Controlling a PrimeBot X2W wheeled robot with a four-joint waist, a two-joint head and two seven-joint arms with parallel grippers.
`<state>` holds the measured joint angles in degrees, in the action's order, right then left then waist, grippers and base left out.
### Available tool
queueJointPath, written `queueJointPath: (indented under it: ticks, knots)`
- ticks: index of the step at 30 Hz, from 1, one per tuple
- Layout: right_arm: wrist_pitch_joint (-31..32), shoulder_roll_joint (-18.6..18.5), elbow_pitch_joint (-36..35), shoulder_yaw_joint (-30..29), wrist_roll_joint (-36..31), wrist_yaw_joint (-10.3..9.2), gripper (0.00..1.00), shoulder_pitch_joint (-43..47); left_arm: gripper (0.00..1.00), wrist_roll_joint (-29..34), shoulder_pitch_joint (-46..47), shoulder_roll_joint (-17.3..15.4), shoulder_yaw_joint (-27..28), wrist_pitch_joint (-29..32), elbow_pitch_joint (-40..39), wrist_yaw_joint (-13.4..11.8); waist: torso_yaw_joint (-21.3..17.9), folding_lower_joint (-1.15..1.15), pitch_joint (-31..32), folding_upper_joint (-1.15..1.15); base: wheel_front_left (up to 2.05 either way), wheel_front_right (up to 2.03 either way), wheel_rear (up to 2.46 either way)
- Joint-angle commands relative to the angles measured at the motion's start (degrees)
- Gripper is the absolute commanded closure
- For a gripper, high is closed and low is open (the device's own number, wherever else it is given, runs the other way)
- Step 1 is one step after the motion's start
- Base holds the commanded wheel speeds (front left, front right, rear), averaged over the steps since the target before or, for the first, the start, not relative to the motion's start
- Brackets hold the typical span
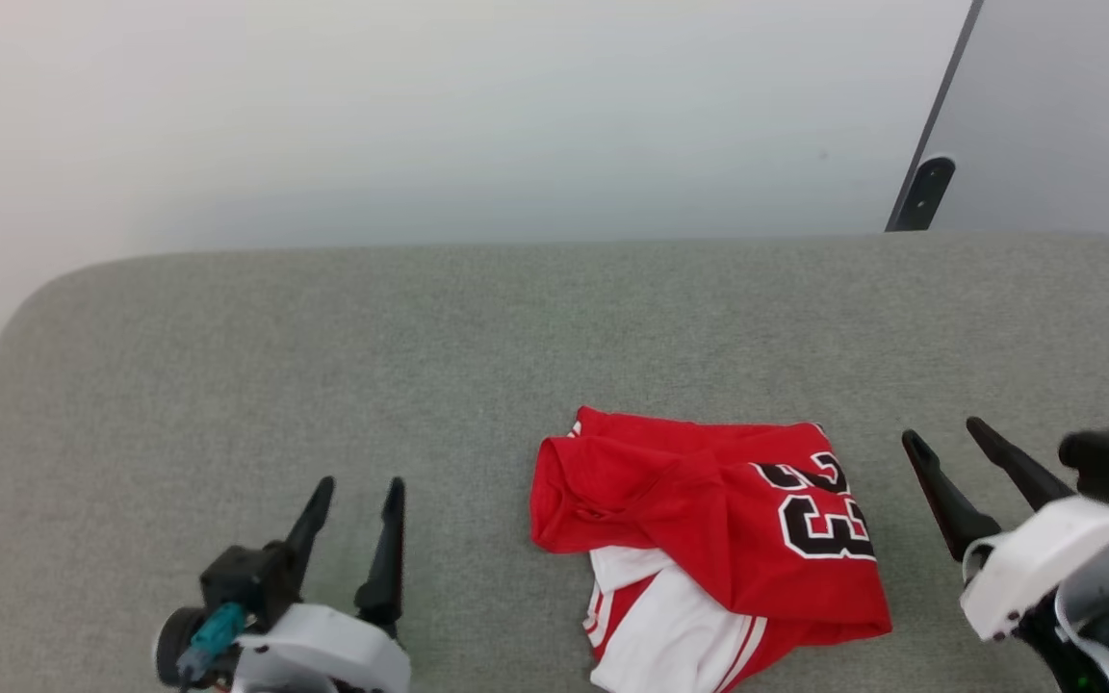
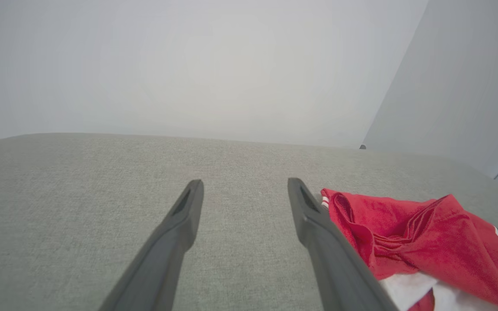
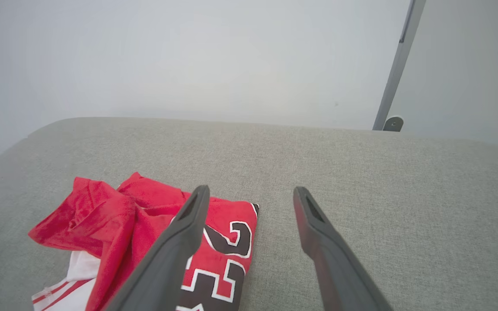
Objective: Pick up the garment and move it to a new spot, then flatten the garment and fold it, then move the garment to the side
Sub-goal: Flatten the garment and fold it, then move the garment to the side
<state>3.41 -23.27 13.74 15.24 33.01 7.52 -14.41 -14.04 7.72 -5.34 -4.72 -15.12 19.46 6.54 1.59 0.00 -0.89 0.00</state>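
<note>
Garment (image 1: 709,539) lies bunched on the grey cushion (image 1: 323,327), near edge, right of centre. Left gripper (image 1: 360,484) and right gripper (image 1: 943,431) flank it, jaws apart, both empty. I read this as pre-pick. Next I need a pinch on a raised fold; the right gripper is closer.

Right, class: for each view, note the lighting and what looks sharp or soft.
Head view: soft, even light, barely a shadow under the crumpled red-and-white jersey T-shirt. Left wrist view: pale wall washed out. Right wrist view: black 23 print crisp, grey fabric surface weave clear.
</note>
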Motion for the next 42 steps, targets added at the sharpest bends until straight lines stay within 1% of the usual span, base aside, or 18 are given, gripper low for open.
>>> queueJointPath:
  ticks: [1,5,9,13,18,24,31,42]
  knots:
    - [-1.4,0.5,-0.4,-0.7,-0.6,-0.07,0.0,1.6,0.0,0.3,-1.1,-0.4,0.5,0.0,0.0,-0.2,-0.7,0.0,1.0,0.0,0.0,0.0,0.0]
    - [-4.2,1.6,-2.5,-2.7,-2.0,-0.07,0.0,5.6,0.0,1.1,-3.5,-1.4,1.2,0.0,-1.1,-0.4,-1.1,0.0,1.8,0.0,0.0,0.0,0.0]
    - [-5.2,3.4,-5.2,-5.8,-3.2,-0.07,0.0,9.8,0.0,1.6,-7.0,-1.9,1.9,0.0,-3.2,-0.8,-1.3,0.0,2.4,0.0,0.0,0.0,0.0]
    - [-4.7,5.2,-8.2,-8.0,-4.2,-0.07,0.0,13.9,0.0,1.2,-11.0,-2.0,2.8,0.0,-6.1,-1.5,-1.6,0.0,3.0,0.0,0.0,0.0,0.0]
    - [-3.9,6.5,-11.2,-10.0,-4.8,-0.07,0.0,17.7,0.0,1.3,-15.2,-1.8,2.8,0.0,-9.4,-2.3,-1.6,0.0,3.6,0.0,0.0,0.0,0.0]
    - [-2.5,7.7,-15.0,-12.8,-5.9,-0.07,0.0,22.0,0.0,0.9,-21.0,-1.7,3.1,1.4,-16.2,-3.8,-1.6,0.0,3.6,0.0,0.0,0.0,0.0]
    - [-1.1,8.0,-17.6,-14.5,-6.4,-0.07,0.0,24.3,0.0,0.6,-24.0,-2.0,3.1,3.4,-21.6,-5.0,-1.2,0.0,3.0,0.0,0.0,0.0,0.0]
    - [0.0,8.4,-18.2,-14.0,-6.6,-0.08,0.0,24.6,0.0,0.6,-24.4,-2.2,2.4,4.6,-23.7,-5.7,-0.7,0.0,2.9,0.0,0.0,0.0,0.0]
